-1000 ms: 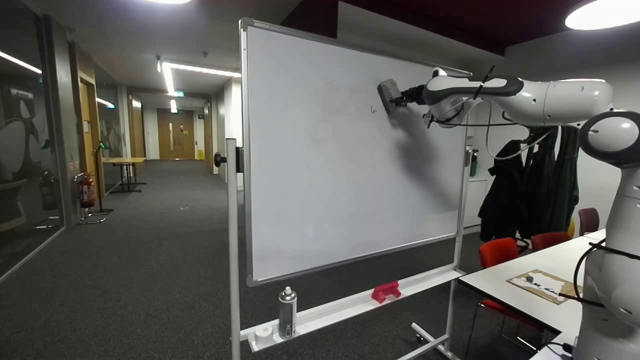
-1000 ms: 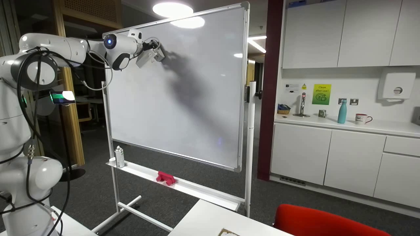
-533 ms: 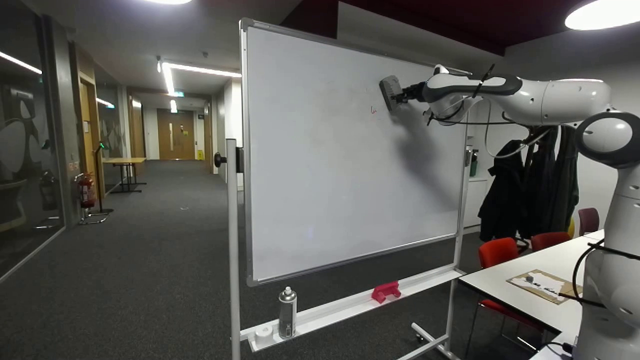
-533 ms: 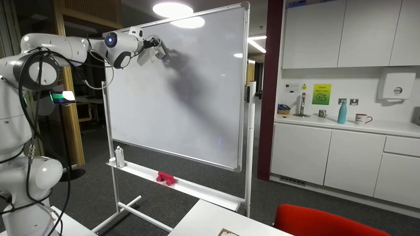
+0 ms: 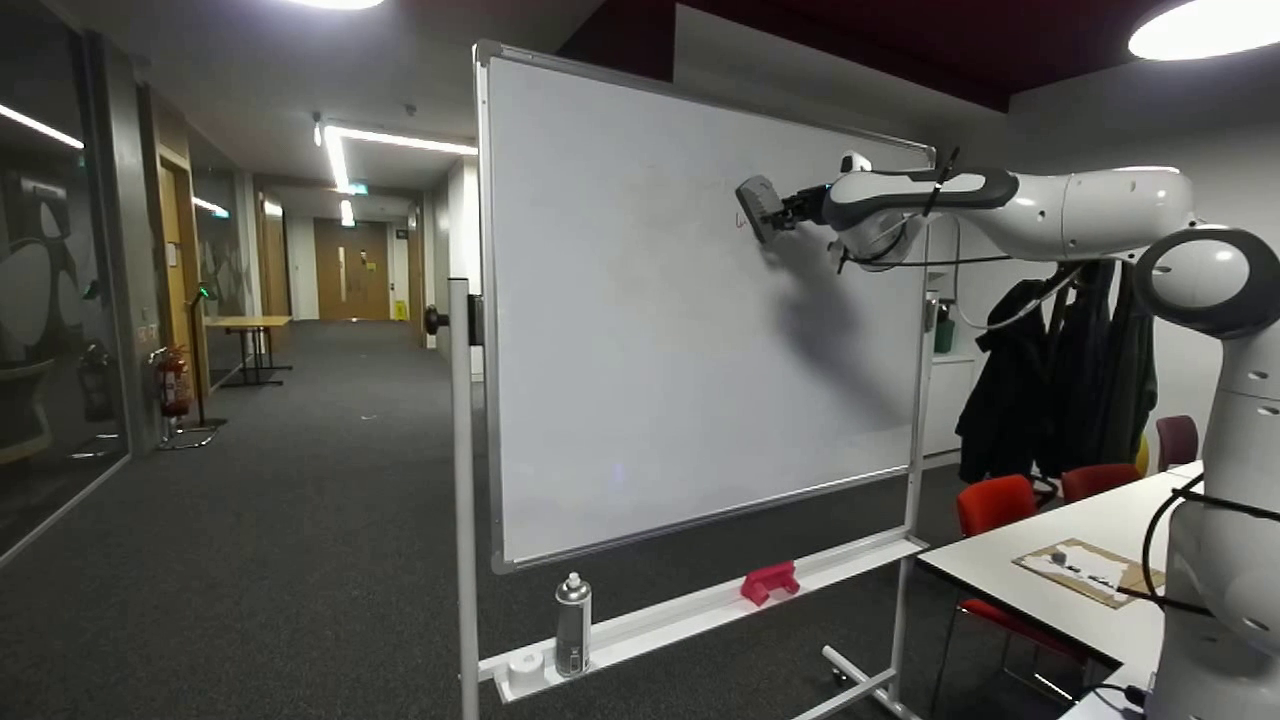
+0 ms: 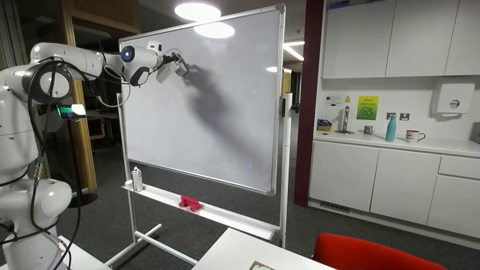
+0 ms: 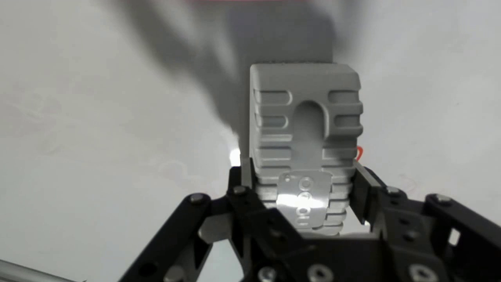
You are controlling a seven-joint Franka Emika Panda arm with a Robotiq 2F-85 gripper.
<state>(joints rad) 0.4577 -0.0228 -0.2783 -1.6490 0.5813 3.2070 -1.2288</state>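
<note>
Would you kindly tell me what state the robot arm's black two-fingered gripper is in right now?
Black two-fingered gripper: closed on the grey ribbed block-shaped eraser, holding it by its sides.

White ledge (image 5: pixel 665 627) bearing spray can (image 5: pixel 573 628), red piece (image 5: pixel 770 582), white item (image 5: pixel 525 668)
</note>
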